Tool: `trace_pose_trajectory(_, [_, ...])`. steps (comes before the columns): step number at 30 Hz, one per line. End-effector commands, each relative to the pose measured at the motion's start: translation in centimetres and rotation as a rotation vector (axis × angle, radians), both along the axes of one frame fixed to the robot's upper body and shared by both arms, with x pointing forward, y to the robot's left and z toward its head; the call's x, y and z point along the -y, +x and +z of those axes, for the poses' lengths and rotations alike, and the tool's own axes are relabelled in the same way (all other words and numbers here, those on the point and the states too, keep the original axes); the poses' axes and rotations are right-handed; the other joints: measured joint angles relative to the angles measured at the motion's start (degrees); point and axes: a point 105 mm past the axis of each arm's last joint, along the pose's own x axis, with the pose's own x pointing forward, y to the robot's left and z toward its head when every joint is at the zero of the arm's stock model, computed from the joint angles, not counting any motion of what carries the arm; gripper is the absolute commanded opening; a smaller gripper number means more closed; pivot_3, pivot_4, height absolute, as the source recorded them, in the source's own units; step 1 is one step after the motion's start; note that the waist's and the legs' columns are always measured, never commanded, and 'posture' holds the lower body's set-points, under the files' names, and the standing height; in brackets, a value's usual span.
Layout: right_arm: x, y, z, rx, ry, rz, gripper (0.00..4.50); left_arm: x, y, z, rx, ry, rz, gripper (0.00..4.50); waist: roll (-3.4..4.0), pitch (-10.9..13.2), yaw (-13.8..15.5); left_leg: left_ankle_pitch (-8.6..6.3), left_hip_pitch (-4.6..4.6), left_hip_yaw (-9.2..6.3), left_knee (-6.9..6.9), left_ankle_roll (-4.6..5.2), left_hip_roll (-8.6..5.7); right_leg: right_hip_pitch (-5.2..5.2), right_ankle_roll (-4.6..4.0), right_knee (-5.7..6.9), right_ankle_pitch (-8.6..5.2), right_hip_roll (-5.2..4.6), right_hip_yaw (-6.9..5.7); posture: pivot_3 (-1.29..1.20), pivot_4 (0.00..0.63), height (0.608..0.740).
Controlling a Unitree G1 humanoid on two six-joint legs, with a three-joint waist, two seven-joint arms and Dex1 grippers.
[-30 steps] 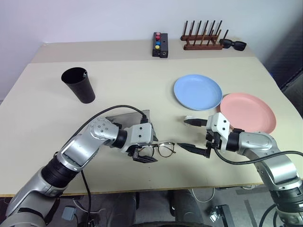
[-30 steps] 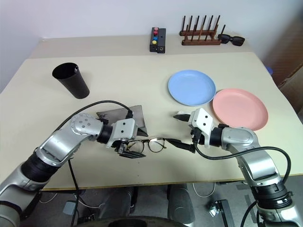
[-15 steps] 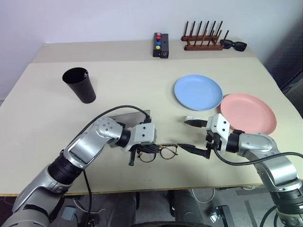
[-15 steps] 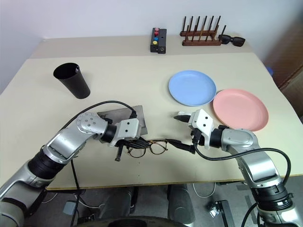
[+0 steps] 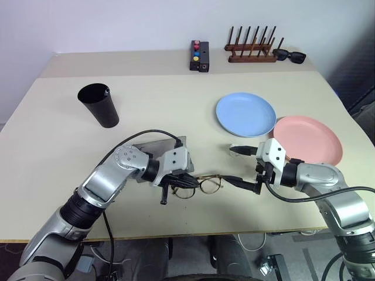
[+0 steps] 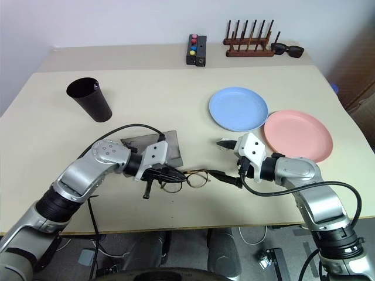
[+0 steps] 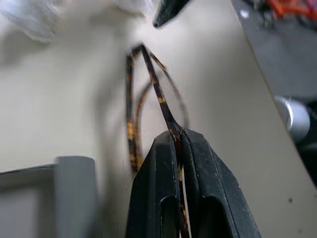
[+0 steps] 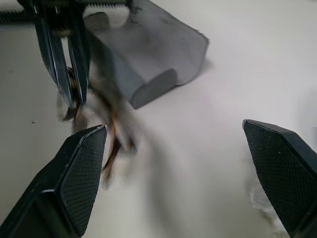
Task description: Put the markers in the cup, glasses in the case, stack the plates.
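The left pincer (image 5: pixel 186 181) is clamped on the glasses (image 5: pixel 202 185) beside the open case (image 5: pixel 153 145) (right pincer (image 5: pixel 235 165) spread wide); casing is unfinished, and the plates (image 5: pixel 246 114) are unstacked.

Head views bright, evenly lit from above, sharp; soft short shadows under the cup (image 5: pixel 98 105) and plates. Left wrist view: glasses (image 7: pixel 148 94) motion-blurred, upper left washed out. Right wrist view: centre-left smeared, fingertips (image 8: pixel 81 163) sharp.
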Motion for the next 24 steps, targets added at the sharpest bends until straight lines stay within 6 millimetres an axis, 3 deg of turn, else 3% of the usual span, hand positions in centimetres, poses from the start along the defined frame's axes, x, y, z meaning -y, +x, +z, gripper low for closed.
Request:
trace_pose_trajectory(1, [0.6, 0.2, 1.6, 0.052, -0.004, -0.016, 4.50, -1.5, 0.7, 3.1, 0.030, -0.104, 0.050, 0.09, 0.00, 0.0, -0.1, 0.00, 0.00, 0.00, -0.01, 0.00, 0.00, -0.01, 0.00, 0.00, 0.00, 0.00, 0.00, 0.00, 0.150, 0.734])
trace_pose_trajectory(5, [0.4, 0.2, 1.7, 0.047, -0.005, -0.016, 4.50, -4.8, 2.5, 5.3, 0.116, -0.104, 0.182, 0.09, 0.00, 0.0, -0.2, -0.01, 0.01, 0.00, -0.02, 0.01, 0.01, -0.03, 0.01, 0.01, 0.01, 0.00, -0.01, 0.00, 0.150, 0.734])
trace_pose_trajectory(12, [-0.2, 0.3, 1.6, 0.041, 0.009, 0.003, 4.50, -9.2, 4.1, 4.1, 0.186, 0.036, 0.321, 0.09, 0.00, 0.0, -0.1, -0.01, -0.01, 0.01, -0.01, 0.01, 0.00, -0.02, -0.01, -0.02, 0.01, 0.00, -0.01, 0.00, 0.150, 0.734])
trace_pose_trajectory(17, [-0.7, 0.4, 1.5, 0.040, 0.017, 0.018, 4.50, -9.3, 3.5, 1.9, 0.167, 0.095, 0.294, 0.09, 0.00, 0.0, 0.0, -0.01, -0.02, 0.01, -0.04, 0.01, 0.00, -0.02, -0.01, -0.05, 0.01, 0.00, -0.01, 0.00, 0.150, 0.734])
trace_pose_trajectory(24, [-1.2, 0.3, 1.8, 0.044, 0.022, 0.026, 4.50, -7.9, 2.5, 0.3, 0.123, 0.092, 0.219, 0.09, 0.00, 0.0, 0.0, -0.01, -0.03, 0.00, -0.02, 0.01, 0.00, -0.02, -0.01, -0.05, 0.01, 0.00, -0.01, 0.00, 0.150, 0.734])
